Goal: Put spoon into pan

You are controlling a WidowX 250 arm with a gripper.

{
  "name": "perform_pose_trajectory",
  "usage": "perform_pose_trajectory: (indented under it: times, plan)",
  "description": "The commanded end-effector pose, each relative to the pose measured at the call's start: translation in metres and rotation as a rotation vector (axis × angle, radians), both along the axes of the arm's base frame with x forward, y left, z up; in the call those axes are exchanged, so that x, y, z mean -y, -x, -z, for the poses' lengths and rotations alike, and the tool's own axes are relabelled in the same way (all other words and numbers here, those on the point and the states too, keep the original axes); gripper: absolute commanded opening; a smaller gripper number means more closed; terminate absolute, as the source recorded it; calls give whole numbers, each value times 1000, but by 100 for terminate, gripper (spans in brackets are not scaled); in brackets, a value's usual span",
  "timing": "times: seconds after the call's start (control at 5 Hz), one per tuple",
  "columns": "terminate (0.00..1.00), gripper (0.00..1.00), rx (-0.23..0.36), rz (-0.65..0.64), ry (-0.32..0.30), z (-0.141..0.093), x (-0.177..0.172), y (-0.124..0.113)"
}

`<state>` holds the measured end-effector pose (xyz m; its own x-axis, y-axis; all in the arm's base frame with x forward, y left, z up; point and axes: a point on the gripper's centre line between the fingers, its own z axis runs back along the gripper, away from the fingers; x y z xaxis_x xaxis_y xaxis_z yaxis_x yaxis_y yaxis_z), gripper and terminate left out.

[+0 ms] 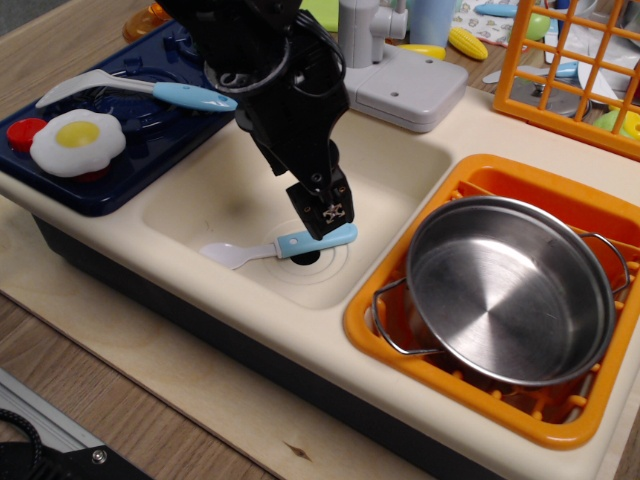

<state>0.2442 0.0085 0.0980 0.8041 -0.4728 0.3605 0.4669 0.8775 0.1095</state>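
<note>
The spoon (240,253) lies in the cream sink basin (400,170), its white bowl to the left and its light-blue handle to the right over the drain. My gripper (326,222) reaches down into the basin. Its black fingers stand at the middle of the handle and are open. The spoon's bowl still rests on the basin floor. The pan (505,290), round shiny steel with two wire loop handles, sits empty in the orange basket (370,325) to the right of the basin.
A dark blue toy stove (150,120) at the left holds a fried egg (77,141) and a longer white-and-blue utensil (140,89). A grey faucet base (405,85) stands behind the basin. An orange rack (570,70) stands at the back right.
</note>
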Motion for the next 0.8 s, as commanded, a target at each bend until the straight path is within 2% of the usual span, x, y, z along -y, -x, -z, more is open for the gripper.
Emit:
perform_pose_trajectory:
  times: [0.0,0.2,0.4,0.6]
  plan:
    - [0,100,0,0,0,0,0,0]
    - [0,100,-36,66,3,18,-7,2]
    - [0,100,-59,77,-7,25,-9,-3]
    - [0,100,-57,69,-6,35,-10,-7]
